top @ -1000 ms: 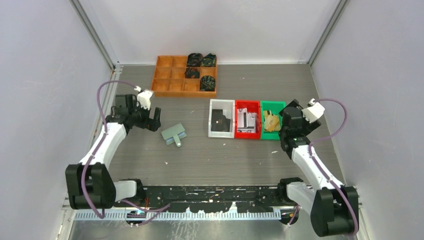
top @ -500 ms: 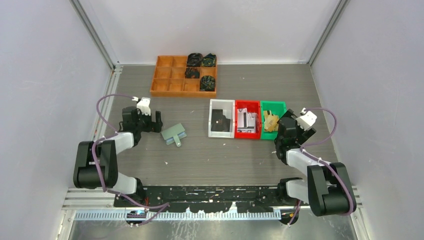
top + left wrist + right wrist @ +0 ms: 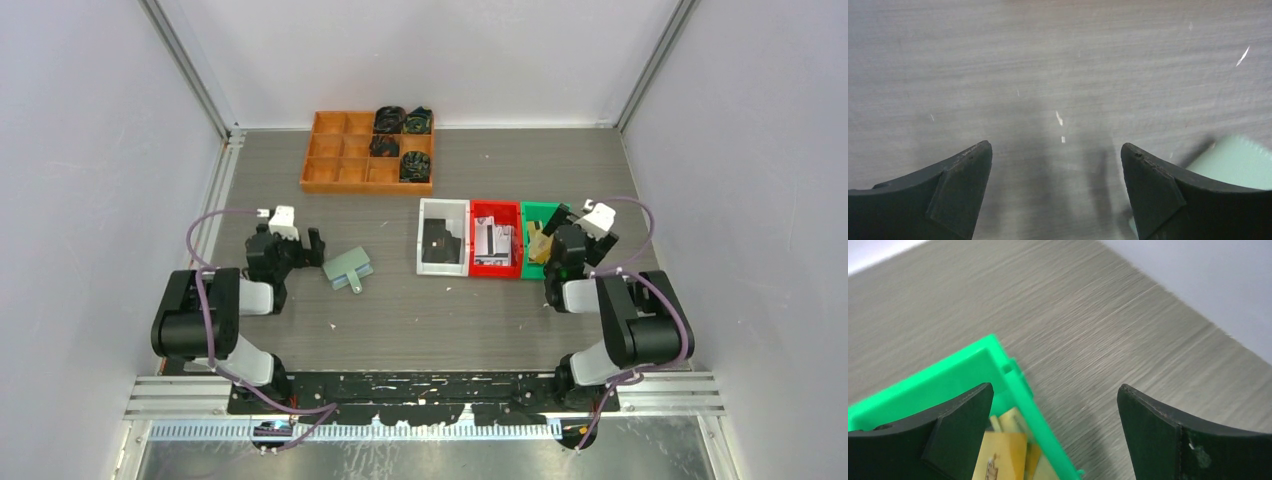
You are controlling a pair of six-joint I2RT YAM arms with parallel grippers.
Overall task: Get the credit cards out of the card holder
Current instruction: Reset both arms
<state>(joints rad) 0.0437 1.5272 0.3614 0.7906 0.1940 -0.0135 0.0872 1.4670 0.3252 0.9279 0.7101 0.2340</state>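
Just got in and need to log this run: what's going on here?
Nothing is being held. The left end effector is open beside the card holder, which lies flat on the table. The right end effector is open at the green bin's edge. Tan cards lie in that bin.

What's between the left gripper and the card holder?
Nothing. In the top external view the left gripper reaches the card holder's left corner, with no visible gap.
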